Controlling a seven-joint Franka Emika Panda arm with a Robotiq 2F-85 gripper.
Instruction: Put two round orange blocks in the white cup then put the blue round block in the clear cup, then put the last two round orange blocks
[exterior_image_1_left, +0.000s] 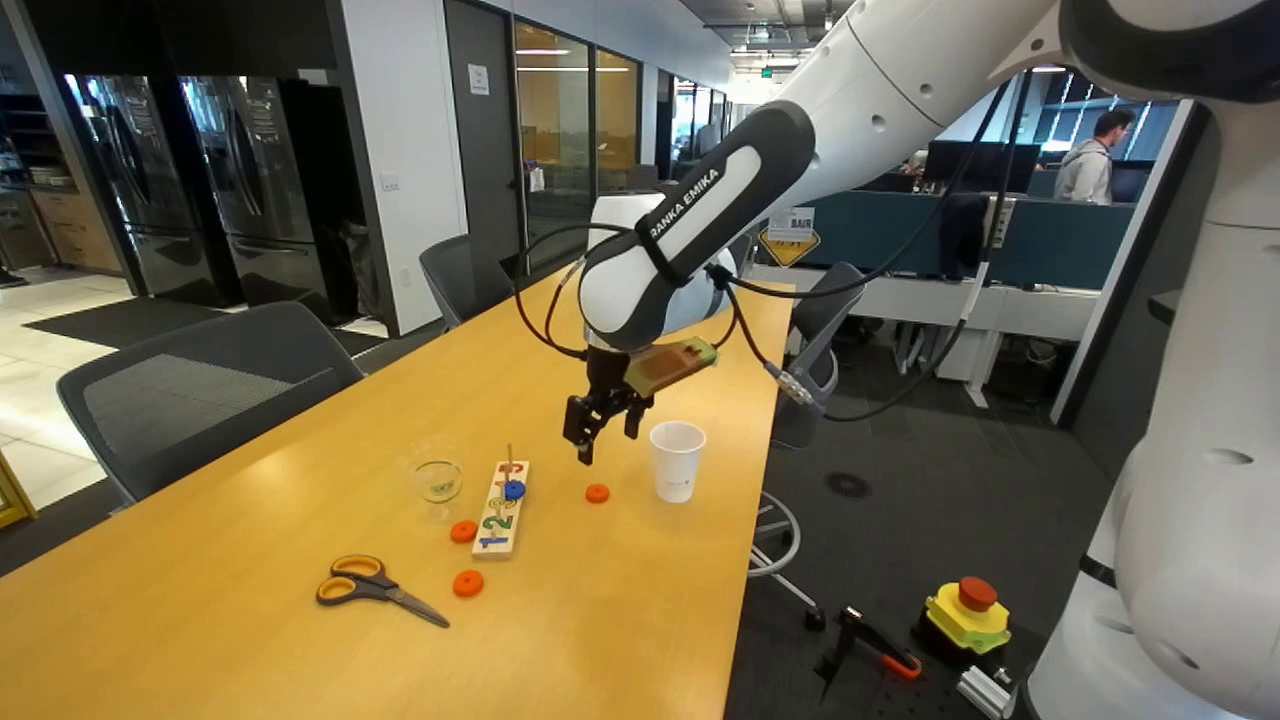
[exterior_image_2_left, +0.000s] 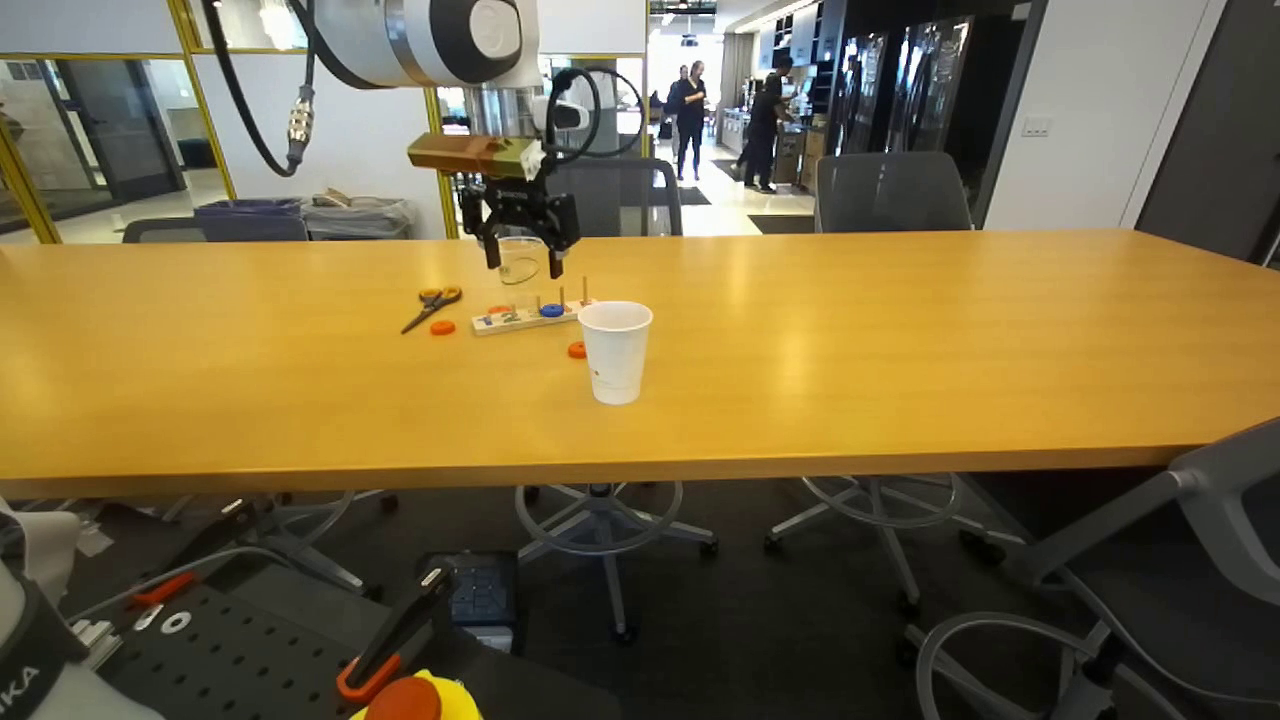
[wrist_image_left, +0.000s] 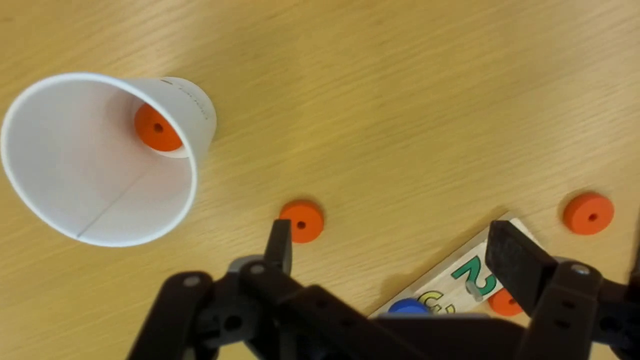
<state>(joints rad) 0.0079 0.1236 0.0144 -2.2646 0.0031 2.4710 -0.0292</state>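
- Hanging above the table (exterior_image_1_left: 610, 630), the pincer (exterior_image_1_left: 608, 448) stood with its jaws spread wide.
- Bearings were read in an exterior view: clock centred on the wooden number board (exterior_image_1_left: 504, 535), 12 pointing straight up the view.
- Between 2 and 3 o'clock, the white cup (exterior_image_1_left: 677, 465) stood upright on the table.
- Wrist view showed an orange block (wrist_image_left: 154, 134) lying inside the white cup, on its bottom; whether it covered another could not be told.
- At 3 o'clock, between the number board and the white cup, a second orange block (exterior_image_1_left: 597, 493) lay flat on the table.
- At 8 o'clock, just beside the number board, a third orange block (exterior_image_1_left: 463, 531); at 7 o'clock, near that one, a fourth orange block (exterior_image_1_left: 468, 583).
- Toward the number board's 1 o'clock end sat the blue round block (exterior_image_1_left: 514, 491).
- At 10 o'clock, near the number board, stood the clear cup (exterior_image_1_left: 438, 484).
- At 8 o'clock, farther out, lay the scissors (exterior_image_1_left: 389, 592), blades toward 4 o'clock.
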